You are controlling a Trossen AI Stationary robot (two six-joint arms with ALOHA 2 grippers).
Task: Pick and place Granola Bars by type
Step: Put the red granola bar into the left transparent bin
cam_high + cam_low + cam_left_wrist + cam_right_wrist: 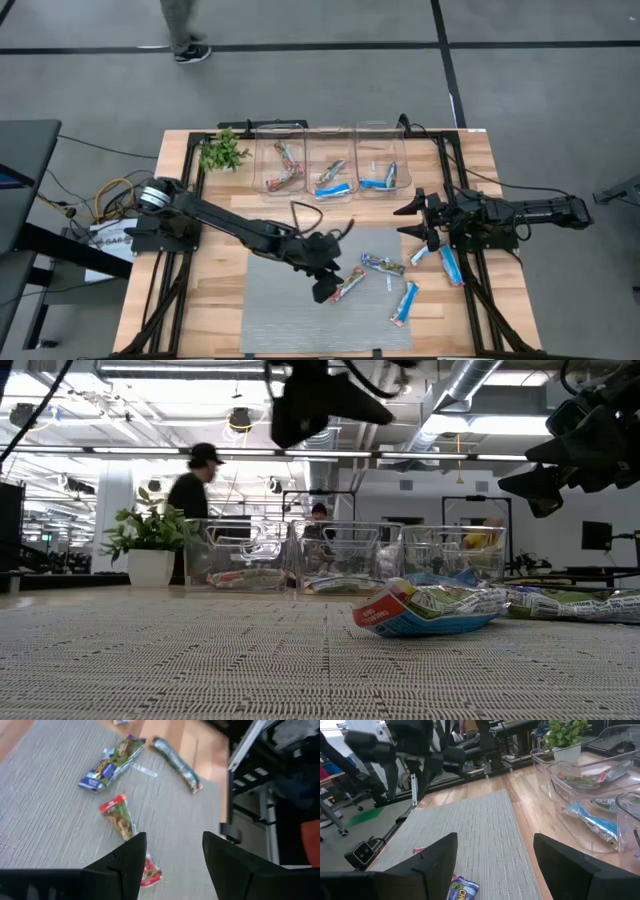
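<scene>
High view: grey mat (pixel 300 310) on the wooden table, used here as the landmark. Left gripper (pixel 325 283) hangs over the mat's right half, well above a red-green granola bar (pixel 348 287) lying on the mat. Beside it on the mat, a silvery multicoloured bar (pixel 384 265) and a blue-white bar (pixel 404 302). Two more blue-white bars (pixel 450 265) lie off the mat's right edge, under the right gripper (pixel 415 222), which waits over bare wood right of the mat. Beyond the mat's far edge, three clear bins (pixel 331 160), each with bars inside, and a small plant (pixel 223 152) to their left.

Low view: a bar with a red end (pixel 425 610) lies nearest on the mat; bins in a row behind. A person in a cap (pixel 195 482) stands past the table.

Left wrist view: fingers partly open, nothing between them; the red-green bar sits on the mat partly behind one finger (pixel 127 865), probably not touching.

Right wrist view: fingers well apart, empty, mat beneath.
</scene>
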